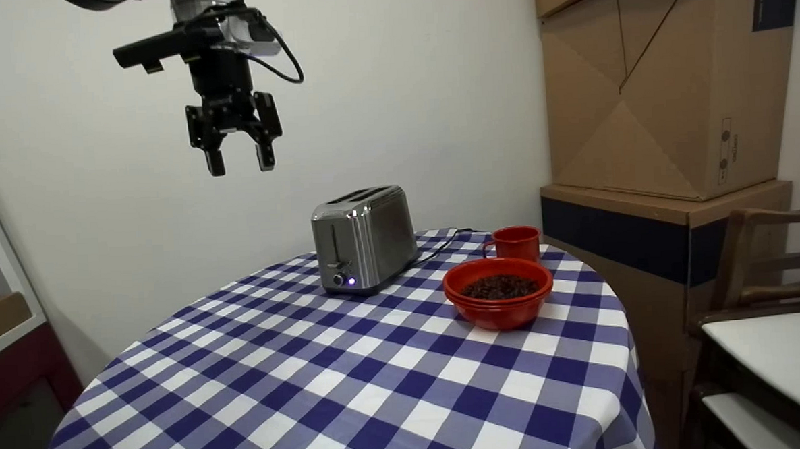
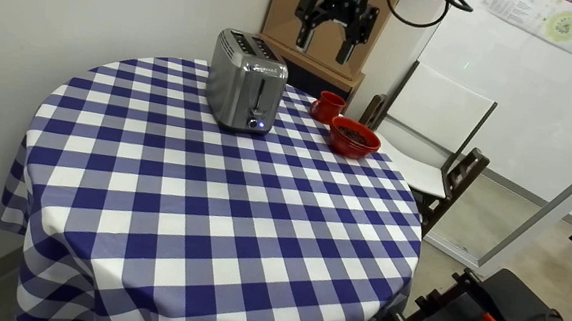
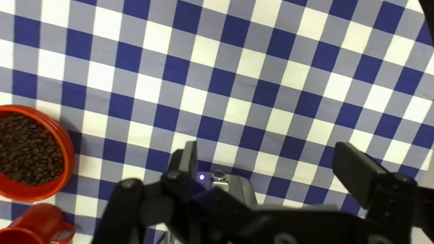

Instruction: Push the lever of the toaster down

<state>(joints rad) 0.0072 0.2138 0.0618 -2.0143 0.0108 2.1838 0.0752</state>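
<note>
A silver toaster (image 1: 390,235) stands upright on the checkered tablecloth. It also shows in an exterior view (image 2: 226,79), with its front face and vertical slot visible. Its lever (image 1: 335,265) sits at the low end of that slot in both exterior views (image 2: 257,112). A small light beside the dial glows blue-purple. In the wrist view the toaster's front (image 3: 239,189) and lever (image 3: 221,185) show partly; the gripper hides most of the toaster. My gripper (image 1: 241,165) is open with nothing between its fingers. It hangs above the table, higher than the toaster and apart from it (image 2: 323,49) (image 3: 266,152).
Stacked red bowls (image 1: 499,308) with dark beans and a red mug (image 1: 517,243) stand beside the toaster. The toaster's cord (image 1: 438,250) runs behind it. A wall backs the table, with cardboard boxes (image 1: 644,106) and a white chair (image 2: 435,113) beyond.
</note>
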